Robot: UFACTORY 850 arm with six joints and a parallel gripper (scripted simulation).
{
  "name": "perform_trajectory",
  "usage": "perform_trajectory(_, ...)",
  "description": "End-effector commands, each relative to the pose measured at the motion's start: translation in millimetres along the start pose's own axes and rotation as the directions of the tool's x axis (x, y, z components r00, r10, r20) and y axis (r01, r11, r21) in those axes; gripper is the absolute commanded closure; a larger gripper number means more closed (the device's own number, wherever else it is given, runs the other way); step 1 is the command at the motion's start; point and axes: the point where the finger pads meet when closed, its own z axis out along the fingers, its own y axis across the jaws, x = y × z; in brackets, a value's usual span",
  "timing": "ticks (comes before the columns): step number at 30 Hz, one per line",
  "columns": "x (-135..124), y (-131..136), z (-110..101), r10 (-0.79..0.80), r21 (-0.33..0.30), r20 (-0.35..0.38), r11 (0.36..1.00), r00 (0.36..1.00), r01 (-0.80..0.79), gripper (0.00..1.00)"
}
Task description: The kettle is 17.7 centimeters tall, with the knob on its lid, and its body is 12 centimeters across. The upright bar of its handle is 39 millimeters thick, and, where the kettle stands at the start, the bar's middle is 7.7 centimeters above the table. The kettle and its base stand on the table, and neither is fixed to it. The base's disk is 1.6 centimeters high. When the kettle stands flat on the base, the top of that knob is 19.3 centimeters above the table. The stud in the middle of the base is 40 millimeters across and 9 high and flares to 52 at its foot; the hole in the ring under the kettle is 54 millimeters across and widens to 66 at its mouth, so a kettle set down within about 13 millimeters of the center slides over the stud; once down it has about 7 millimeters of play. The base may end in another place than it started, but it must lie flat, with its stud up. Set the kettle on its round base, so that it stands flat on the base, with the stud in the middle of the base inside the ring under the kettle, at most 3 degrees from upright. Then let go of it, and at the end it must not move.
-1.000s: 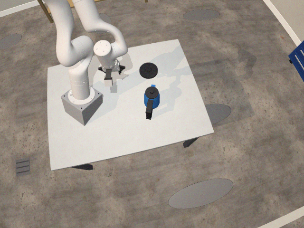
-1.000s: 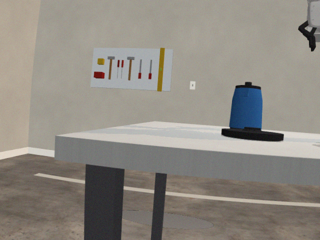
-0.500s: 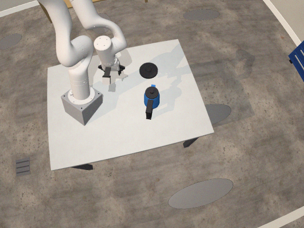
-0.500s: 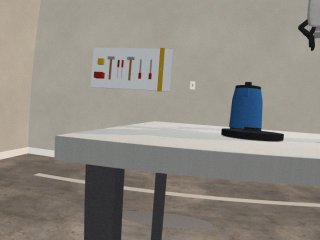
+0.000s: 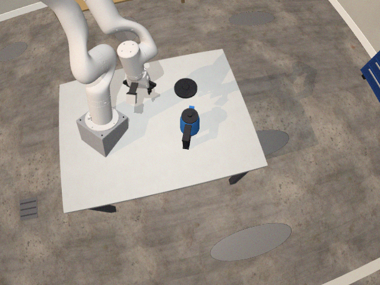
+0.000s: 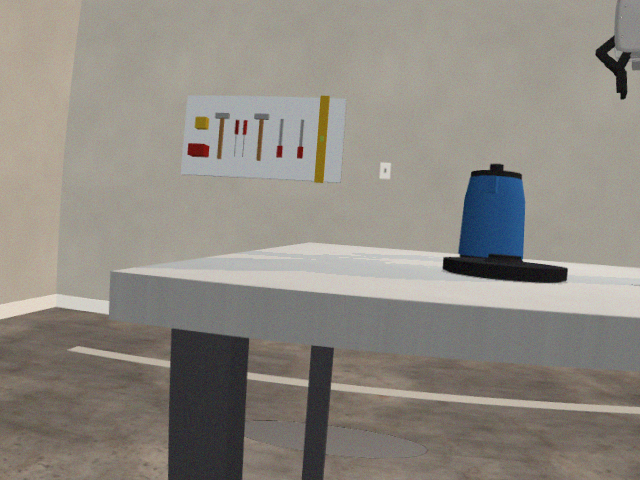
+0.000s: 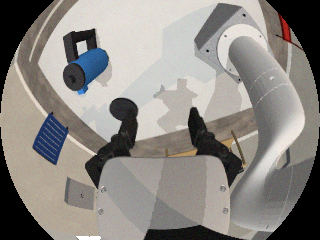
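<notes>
The blue kettle [image 5: 194, 126] [image 6: 492, 217] [image 7: 94, 67] stands upright on the table, with a black lid and knob. Its black handle [image 5: 186, 134] [image 7: 71, 49] points away from the base, and its small blue spout [image 5: 191, 107] points toward the base. The round black base [image 5: 179, 88] [image 6: 506, 271] [image 7: 118, 106] lies flat, stud up, apart from the kettle. In the exterior view it overlaps the kettle's foot only by line of sight. My gripper [image 5: 138, 88] [image 7: 162, 116] is open and empty, above the table between the arm's mount and the base. One finger [image 6: 621, 82] shows in the exterior view.
The white table [image 5: 138, 174] [image 6: 310, 284] carries the arm's grey mount [image 5: 105, 138] [image 7: 215, 32] at its left in the top view. The kettle stands between the base and the table's front part there. A blue slatted object [image 5: 374, 78] [image 7: 50, 139] is off the table.
</notes>
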Motion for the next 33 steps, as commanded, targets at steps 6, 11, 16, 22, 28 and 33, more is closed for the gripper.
perform_trajectory(6,1.1,-2.2,-2.8,0.031,0.014,-0.031,0.999,0.999,-0.031,0.19)
perform_trajectory(11,1.4,-2.9,-3.7,0.043,0.021,-0.041,0.999,0.998,-0.042,0.19)
perform_trajectory(16,1.6,-3.2,-4.2,0.049,0.024,-0.045,0.999,0.998,-0.048,0.19)
perform_trajectory(22,1.8,-3.8,-4.9,0.057,0.029,-0.052,0.998,0.997,-0.056,0.19)
perform_trajectory(28,2.0,-4.1,-5.3,0.063,0.032,-0.056,0.998,0.996,-0.061,0.19)
perform_trajectory(33,2.0,-4.2,-5.4,0.064,0.033,-0.057,0.997,0.996,-0.062,0.19)
